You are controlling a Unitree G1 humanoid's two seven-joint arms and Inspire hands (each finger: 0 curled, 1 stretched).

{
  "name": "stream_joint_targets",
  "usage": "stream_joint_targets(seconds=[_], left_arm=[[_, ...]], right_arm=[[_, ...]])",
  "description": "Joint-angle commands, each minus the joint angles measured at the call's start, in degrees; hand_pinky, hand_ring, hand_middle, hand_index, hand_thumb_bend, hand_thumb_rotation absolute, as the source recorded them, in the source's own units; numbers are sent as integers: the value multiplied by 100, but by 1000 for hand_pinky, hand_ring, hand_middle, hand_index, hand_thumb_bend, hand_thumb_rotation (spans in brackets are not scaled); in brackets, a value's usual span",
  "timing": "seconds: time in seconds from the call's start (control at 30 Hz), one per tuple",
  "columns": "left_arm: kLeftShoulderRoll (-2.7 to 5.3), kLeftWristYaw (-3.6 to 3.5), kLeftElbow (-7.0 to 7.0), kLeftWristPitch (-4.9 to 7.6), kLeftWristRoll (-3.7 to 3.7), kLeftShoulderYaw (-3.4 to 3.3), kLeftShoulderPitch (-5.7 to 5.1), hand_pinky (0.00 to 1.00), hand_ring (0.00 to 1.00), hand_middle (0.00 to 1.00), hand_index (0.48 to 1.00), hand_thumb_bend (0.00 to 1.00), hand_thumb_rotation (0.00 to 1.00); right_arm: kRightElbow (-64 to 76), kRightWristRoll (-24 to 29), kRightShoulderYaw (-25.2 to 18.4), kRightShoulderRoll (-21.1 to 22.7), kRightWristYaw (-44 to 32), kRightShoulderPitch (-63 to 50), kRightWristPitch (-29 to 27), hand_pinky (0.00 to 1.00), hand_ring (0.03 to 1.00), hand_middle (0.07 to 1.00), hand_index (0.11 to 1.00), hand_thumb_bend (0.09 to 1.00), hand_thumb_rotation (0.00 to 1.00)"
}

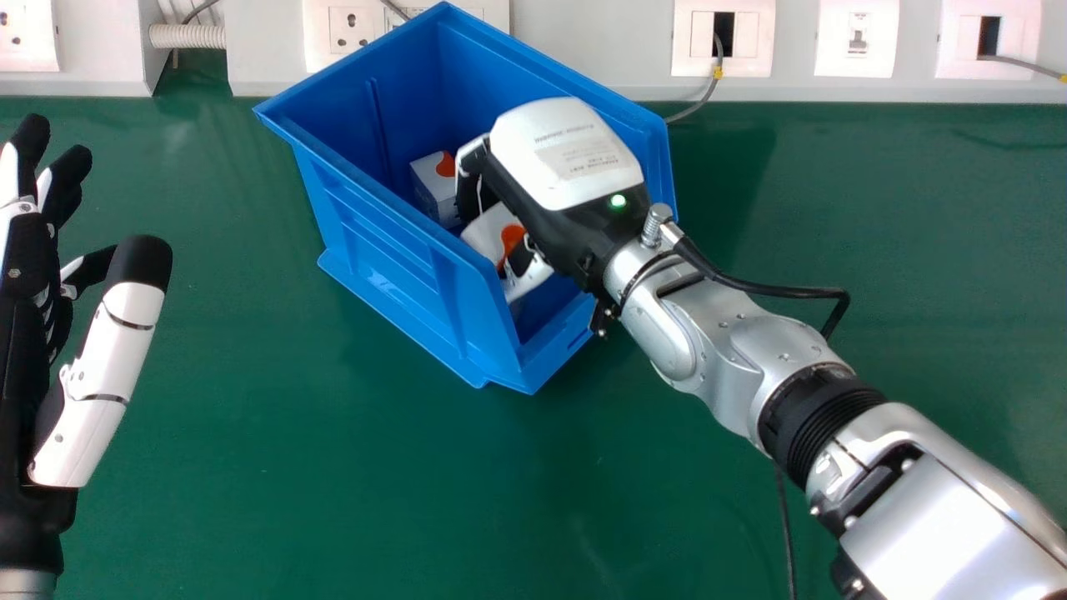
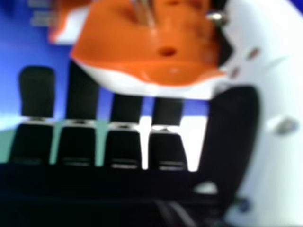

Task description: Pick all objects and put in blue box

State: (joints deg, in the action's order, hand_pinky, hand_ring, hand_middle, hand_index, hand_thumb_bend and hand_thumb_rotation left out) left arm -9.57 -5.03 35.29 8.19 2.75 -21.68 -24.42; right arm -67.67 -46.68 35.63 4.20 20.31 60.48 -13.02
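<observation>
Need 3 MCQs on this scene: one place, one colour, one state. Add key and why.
1. Where is the right hand?
A) flat on the table
B) partly inside the box
C) touching the left hand

2. What colour is the table?
A) red
B) white
C) green

3. How is the left hand?
A) open, holding nothing
B) clenched in a fist
C) gripping the box rim

Key:
1 B: its front is down between the box walls.
2 C: green surface lies all around the box.
3 A: its fingers are extended, nothing in their grasp.
</observation>
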Motion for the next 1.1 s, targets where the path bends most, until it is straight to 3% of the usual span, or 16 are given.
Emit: stream_joint_targets(seconds=[0.0,0.07,0.27,0.73,1.07], left_arm=[[-13,37,94,126,10,-39,6,854,976,968,1000,587,888],[-14,38,83,125,5,-41,14,857,977,969,1000,591,888],[-12,42,65,121,3,-38,20,859,977,969,1000,595,888],[-26,37,96,123,37,-22,44,852,980,967,1000,596,887],[-61,29,-1,180,76,-18,116,856,982,969,1000,602,887]], right_arm=[[43,-11,23,-9,-63,175,125,615,774,807,768,777,10],[67,-53,67,0,-137,184,208,675,839,884,843,817,50],[115,-115,129,16,-147,187,275,752,928,976,955,835,101],[220,-130,133,82,-124,196,286,801,955,1000,985,833,102],[784,-116,61,251,-213,152,447,830,968,1000,987,842,124]])
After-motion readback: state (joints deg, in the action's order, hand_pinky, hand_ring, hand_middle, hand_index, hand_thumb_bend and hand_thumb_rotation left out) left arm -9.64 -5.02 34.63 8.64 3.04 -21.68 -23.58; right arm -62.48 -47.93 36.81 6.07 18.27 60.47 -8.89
